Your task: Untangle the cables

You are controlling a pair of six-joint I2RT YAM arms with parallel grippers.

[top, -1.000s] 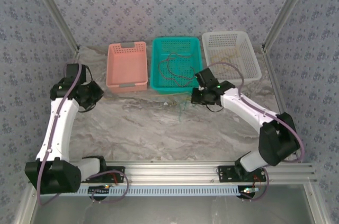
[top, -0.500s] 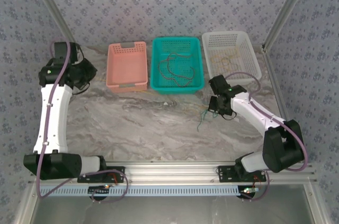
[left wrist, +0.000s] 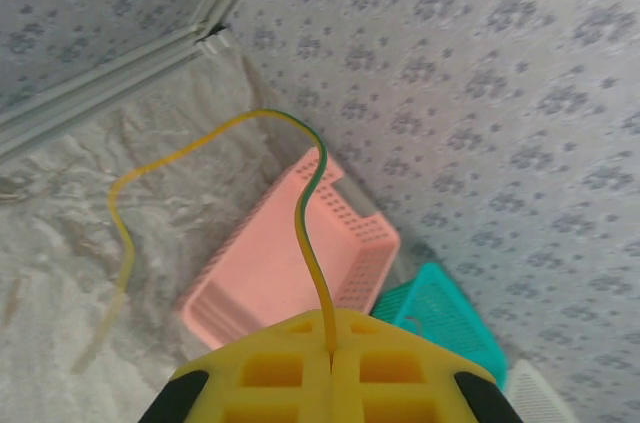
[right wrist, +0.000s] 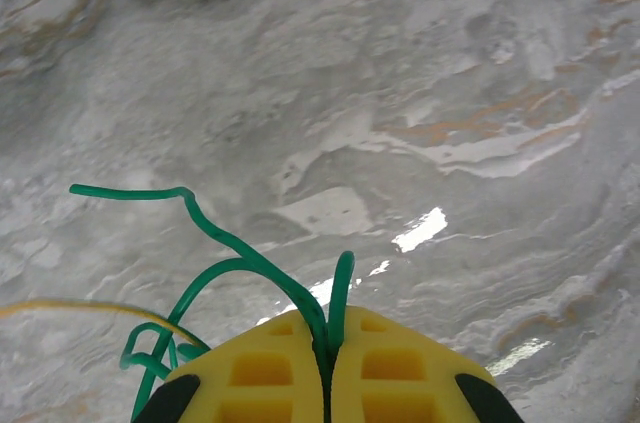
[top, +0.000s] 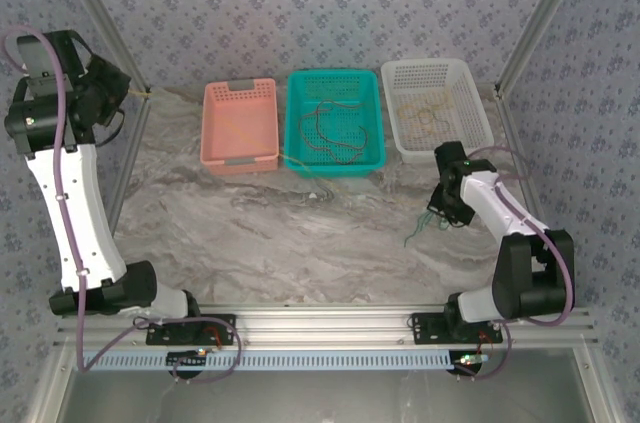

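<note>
A yellow cable (left wrist: 302, 233) rises from my left gripper (left wrist: 332, 331), which is shut on it, arcs over and drops to the table. That gripper (top: 116, 93) is raised high at the far left, beside the frame post. Low over the marble at the right, my right gripper (top: 440, 211) is shut on a green cable (top: 415, 233), whose loops (right wrist: 130, 192) hang from the pads; a yellow strand (right wrist: 70, 307) lies beside them. Brown and red cables (top: 335, 133) lie in the teal basket (top: 372, 123).
Three baskets stand in a row at the back: pink (top: 240, 126), teal, and white (top: 437, 98) with a pale cable in it. Slanted frame posts stand at both back corners. The pink basket (left wrist: 270, 273) lies in my left gripper's view.
My left arm has swung up and to the left, drawing the yellow cable with it. My right arm has moved right and nearer, carrying the green cable away from the teal basket.
</note>
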